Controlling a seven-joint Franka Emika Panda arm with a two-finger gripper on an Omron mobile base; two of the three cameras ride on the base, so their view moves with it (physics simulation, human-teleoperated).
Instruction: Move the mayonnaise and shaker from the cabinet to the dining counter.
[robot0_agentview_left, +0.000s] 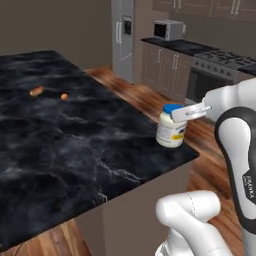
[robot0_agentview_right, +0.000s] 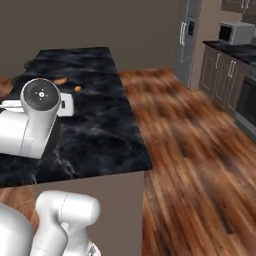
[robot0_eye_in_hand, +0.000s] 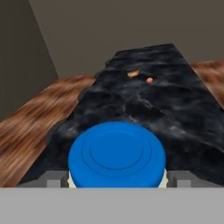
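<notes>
Held in the air near the right corner of the table (robot0_agentview_left: 75, 150), at centre right of the left base view: the jar (robot0_agentview_left: 170, 127), white, blue lid, pale label, upright, clear of the black veined marble.

Gripper (robot0_agentview_left: 186, 113): at the jar's lid, reaching in from the right of the frame. In the hand view the blue lid of the jar (robot0_eye_in_hand: 117, 155) sits low centre, with a grey fingertip (robot0_eye_in_hand: 53, 180) close on each side of the neck below it. The fingers hold the jar.

Table: two small orange-brown pieces of food, the larger (robot0_agentview_left: 35, 91) at upper left of the left base view, the smaller (robot0_agentview_left: 64, 96) just right of it, both well apart from the jar. Same pair appears at top centre of the hand view.

Right base view: arm joint at left hides most of the jar; a white patch (robot0_agentview_right: 66, 106) shows beside it.

Background, upper right of left base view: fridge (robot0_agentview_left: 122, 37), microwave (robot0_agentview_left: 168, 30), stove (robot0_agentview_left: 217, 67), wood floor (robot0_agentview_left: 145, 97).
</notes>
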